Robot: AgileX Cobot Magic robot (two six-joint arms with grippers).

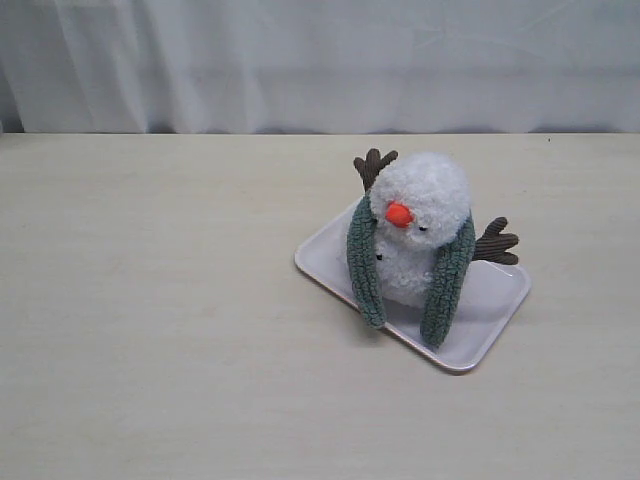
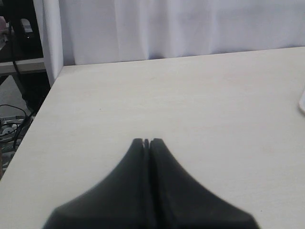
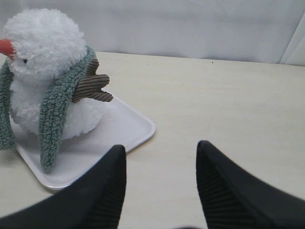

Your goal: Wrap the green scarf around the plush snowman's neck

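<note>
Tabletop (image 1: 150, 300) in a pale wood tone is filling the left of the exterior view, with a white curtain (image 1: 320, 60) hanging behind it. The left gripper (image 2: 147, 141) is pointing out over this side of the table, its jaws pressed together with nothing between them. Right of centre, a flat white tray (image 1: 495, 300) is lying at an angle, and the plush snowman (image 1: 420, 195) is sitting upright on it. The green scarf (image 1: 447, 280) is passing behind the snowman's neck (image 3: 24, 81), and its two ends are hanging down the front of the body, one on each side, uncrossed, reaching down to the tray. The right gripper (image 3: 161, 147) is hanging over the table just beside the tray, jaws apart, touching nothing.
</note>
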